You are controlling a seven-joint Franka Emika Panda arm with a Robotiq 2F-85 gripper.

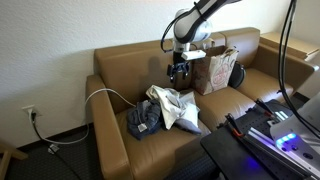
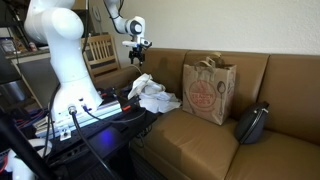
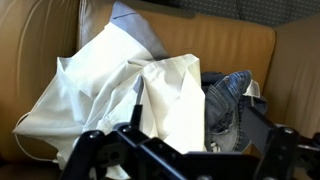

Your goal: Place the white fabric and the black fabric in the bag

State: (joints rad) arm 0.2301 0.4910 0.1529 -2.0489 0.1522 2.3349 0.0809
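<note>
The end effector hangs with its jaws spread wide and empty above the large off-white soft cloth, which lies crumpled on the seat of the brown leather sofa (only the dark finger ends show in the wrist view, cut off at the bottom edge). Blue denim pokes out beside the cloth, partly buried. The black cloth cannot be picked out in the pile. The tall brown paper shopping bag stands upright farther along the seat, close to the cloth, its inside hidden.
</note>
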